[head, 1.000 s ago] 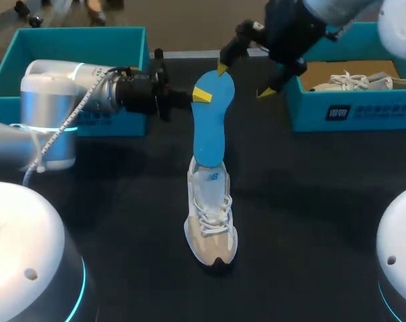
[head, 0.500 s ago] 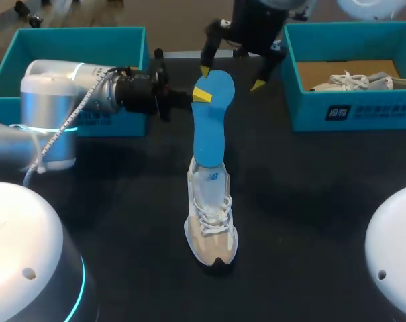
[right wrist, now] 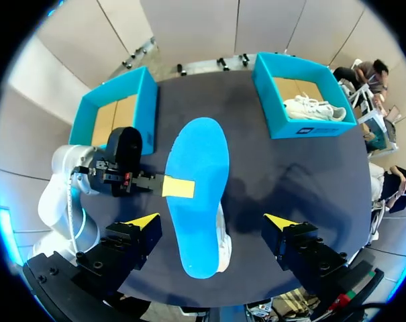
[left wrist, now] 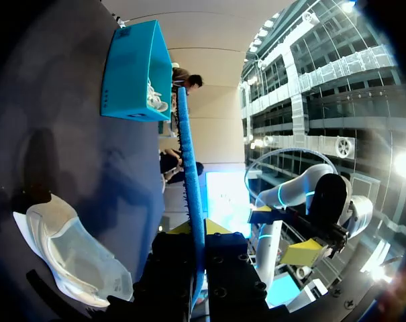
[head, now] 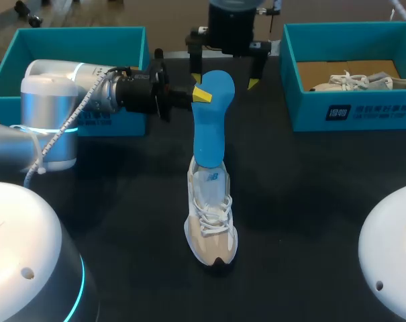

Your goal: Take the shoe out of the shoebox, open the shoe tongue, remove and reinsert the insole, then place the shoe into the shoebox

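The blue insole [head: 209,117], a flat foam slab with a rounded end, is held nearly level over the dark matte table [head: 310,201]. Its near end is in the air above the shoe [head: 211,218], a pale mesh trainer with white laces and a dark toe that rests on its sole. The left gripper [head: 201,95] comes in from the side and is clamped on the insole's far part; the left wrist view shows the slab edge-on, pinched between both fingers. The right gripper [right wrist: 211,220] hangs above the insole's far end, with its fingers spread wide on either side and a gap to the foam on each. The left shoebox [head: 75,40], teal card with a brown floor, holds nothing that shows. The right shoebox [head: 350,111], of the same make, holds a second shoe [head: 350,82], white and laced, partly cut off by the box wall. From the right wrist, the insole hides most of the trainer.
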You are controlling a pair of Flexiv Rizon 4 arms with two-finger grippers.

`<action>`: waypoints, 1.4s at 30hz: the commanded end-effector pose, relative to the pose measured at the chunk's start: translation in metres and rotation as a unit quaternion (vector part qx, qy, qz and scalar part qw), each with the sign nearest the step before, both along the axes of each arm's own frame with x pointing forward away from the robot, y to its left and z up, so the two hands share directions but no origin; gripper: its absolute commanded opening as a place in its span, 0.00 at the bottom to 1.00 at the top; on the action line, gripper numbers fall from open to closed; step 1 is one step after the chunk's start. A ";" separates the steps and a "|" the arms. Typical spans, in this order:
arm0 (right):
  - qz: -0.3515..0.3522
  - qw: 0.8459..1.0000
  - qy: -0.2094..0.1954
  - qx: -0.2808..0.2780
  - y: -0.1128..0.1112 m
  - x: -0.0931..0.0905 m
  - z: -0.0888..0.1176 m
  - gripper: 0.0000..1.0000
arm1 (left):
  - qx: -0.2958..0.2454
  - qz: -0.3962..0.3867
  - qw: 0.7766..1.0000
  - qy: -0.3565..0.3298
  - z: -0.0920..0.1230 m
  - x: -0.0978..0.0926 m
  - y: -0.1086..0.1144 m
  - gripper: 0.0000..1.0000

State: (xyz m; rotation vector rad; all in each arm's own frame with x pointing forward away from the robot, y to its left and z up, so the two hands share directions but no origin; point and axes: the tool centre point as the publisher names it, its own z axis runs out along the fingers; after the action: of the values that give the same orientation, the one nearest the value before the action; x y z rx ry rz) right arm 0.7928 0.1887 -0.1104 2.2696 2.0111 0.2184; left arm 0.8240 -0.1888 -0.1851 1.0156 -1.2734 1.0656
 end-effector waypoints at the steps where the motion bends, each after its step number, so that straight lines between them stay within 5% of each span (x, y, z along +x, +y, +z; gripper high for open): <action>1: -0.006 1.000 0.005 -0.028 0.007 0.001 -0.002 1.00 | 0.001 0.001 1.000 0.000 0.000 -0.001 0.001 0.00; 42: 0.003 1.000 0.022 -0.011 0.016 0.000 -0.009 1.00 | 0.001 0.001 1.000 0.000 0.000 -0.001 0.001 0.00</action>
State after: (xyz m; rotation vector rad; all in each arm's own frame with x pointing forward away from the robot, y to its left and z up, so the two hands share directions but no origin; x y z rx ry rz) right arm 0.7924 0.2066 -0.1182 2.2663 2.0263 0.1427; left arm 0.8238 -0.1885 -0.1851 1.0157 -1.2730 1.0663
